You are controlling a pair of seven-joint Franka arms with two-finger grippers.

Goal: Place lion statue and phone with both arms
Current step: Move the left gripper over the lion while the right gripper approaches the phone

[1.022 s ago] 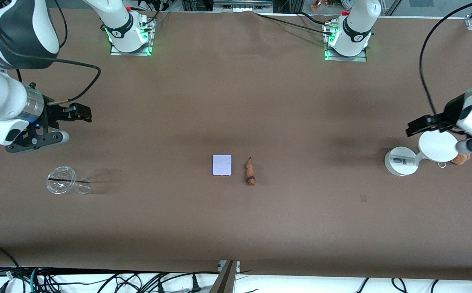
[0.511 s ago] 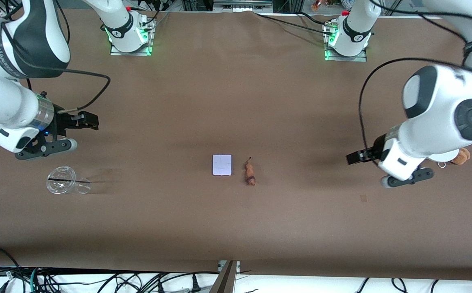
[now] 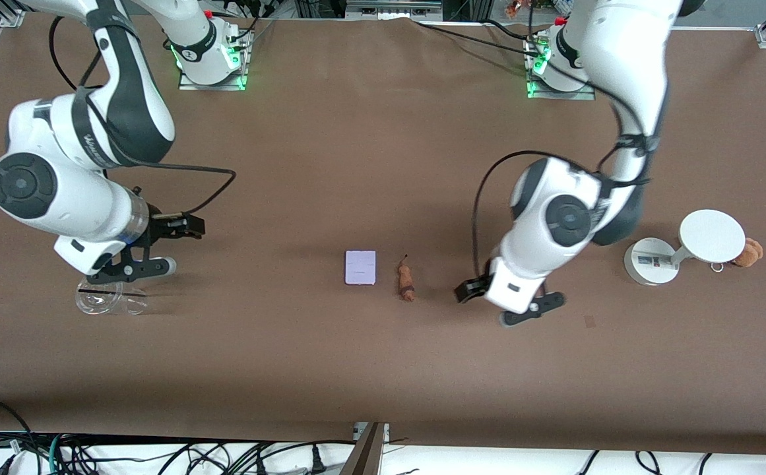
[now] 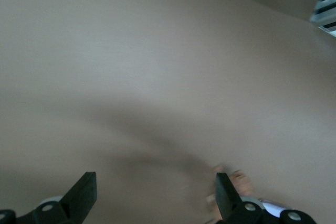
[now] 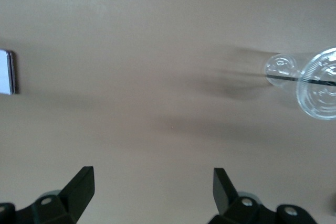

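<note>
The phone [image 3: 361, 267], a pale lavender slab, lies flat at the table's middle. The lion statue [image 3: 406, 282], a tiny orange-brown figurine, lies beside it toward the left arm's end. My left gripper [image 3: 470, 290] is open and empty over the table just beside the lion statue, toward the left arm's end. In the left wrist view [image 4: 155, 195] a blurred orange shape [image 4: 239, 182] shows by one finger. My right gripper [image 3: 188, 227] is open and empty over the table toward the right arm's end, well apart from the phone. The right wrist view [image 5: 152, 187] shows the phone's edge [image 5: 6, 72].
A clear plastic cup [image 3: 102, 300] lies on its side under the right arm's wrist; it also shows in the right wrist view [image 5: 315, 80]. A white round stand [image 3: 683, 247] and a brown plush [image 3: 749, 253] sit at the left arm's end.
Both arms have swung in toward the table's middle. The left gripper went from over the white stand to beside the lion statue. The right gripper moved a shorter way toward the phone.
</note>
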